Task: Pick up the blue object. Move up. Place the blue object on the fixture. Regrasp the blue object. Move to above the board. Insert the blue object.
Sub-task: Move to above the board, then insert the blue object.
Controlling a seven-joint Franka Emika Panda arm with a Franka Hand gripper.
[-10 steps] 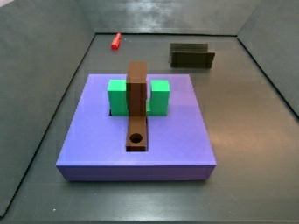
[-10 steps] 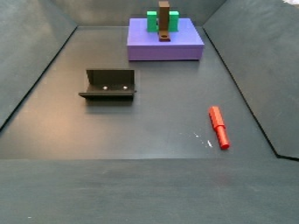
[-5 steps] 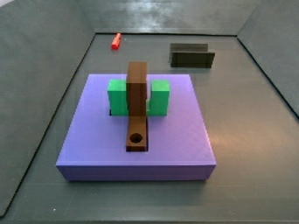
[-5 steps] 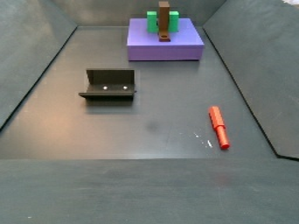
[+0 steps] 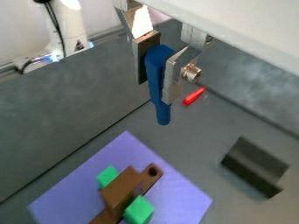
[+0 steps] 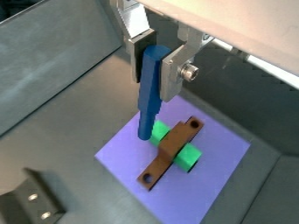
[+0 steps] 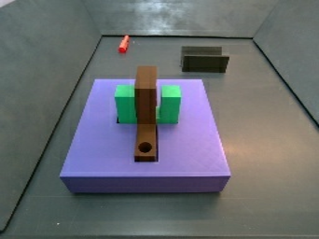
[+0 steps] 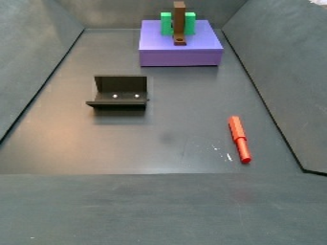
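In both wrist views my gripper (image 5: 159, 74) (image 6: 156, 74) is shut on the blue object (image 5: 160, 92) (image 6: 149, 105), a slim peg hanging down between the silver fingers, high above the floor. Below it lies the purple board (image 6: 216, 166) (image 5: 82, 197) with a green block (image 6: 187, 156) and a brown bar (image 6: 173, 153) with a round hole (image 6: 147, 178). Both side views show the board (image 7: 187, 140) (image 8: 198, 53), bar (image 7: 147, 107) and hole (image 7: 145, 148), but neither gripper nor peg. The dark fixture (image 7: 206, 61) (image 8: 119, 94) (image 5: 257, 164) stands apart from the board.
A red peg (image 8: 239, 139) (image 7: 125, 43) (image 5: 193, 94) lies on the dark floor away from the board. Grey walls enclose the floor on all sides.
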